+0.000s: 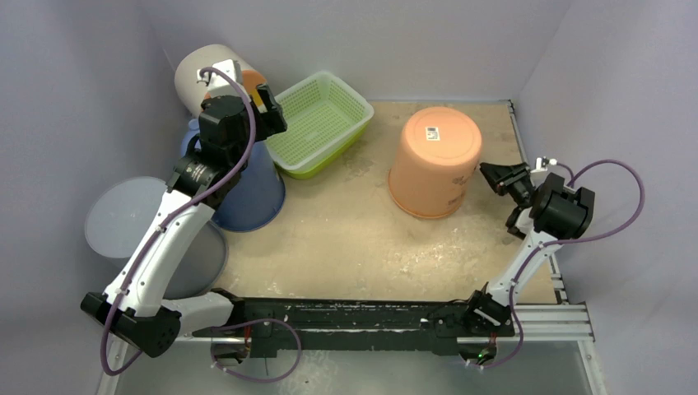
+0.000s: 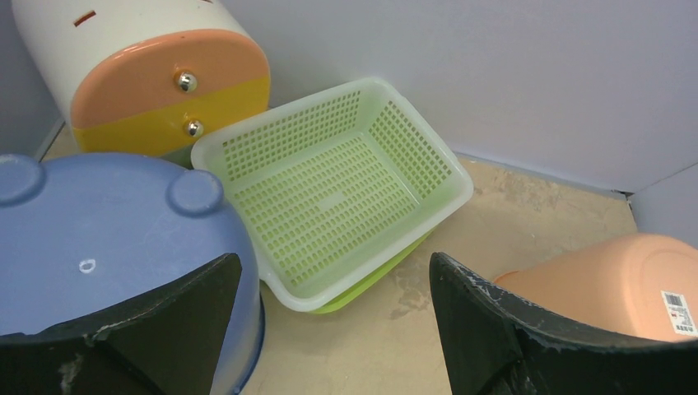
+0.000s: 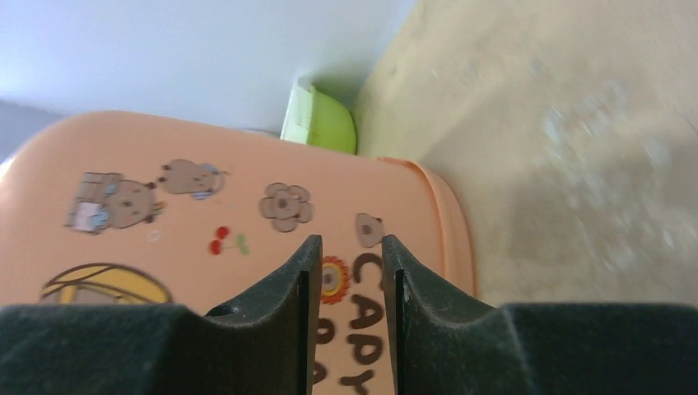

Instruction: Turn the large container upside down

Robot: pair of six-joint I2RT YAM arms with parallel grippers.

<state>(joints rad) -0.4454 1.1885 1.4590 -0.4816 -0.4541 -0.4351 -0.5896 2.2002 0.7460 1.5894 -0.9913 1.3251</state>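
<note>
We find the large container [image 1: 434, 160] standing mouth down on the bench [image 1: 346, 239], right of centre, its flat base with the barcode label facing up. The rim lies against the bench all round as far as we can see, so we judge the turn itself done.

The right hand [image 1: 492, 177] sits just beside the container's right wall, apart from it. In the wrist view its fingers [image 3: 300, 280] stand slightly parted with a narrow slot between them, and nothing is pinched there; the printed wall with its cartoon animals and lettering lies beyond the tips. We read that narrow parting as a let-go posture: there is enough gap to free a thin rim, and the hand is level with the side it would have gripped.

The left hand [image 1: 270, 111] is spread wide and holds nothing. It hangs over the upturned blue tub [image 1: 251, 193], facing the green basket [image 1: 317, 123], well apart from the container. We take this as parking, which leaves the middle of the bench to the right arm.
</note>
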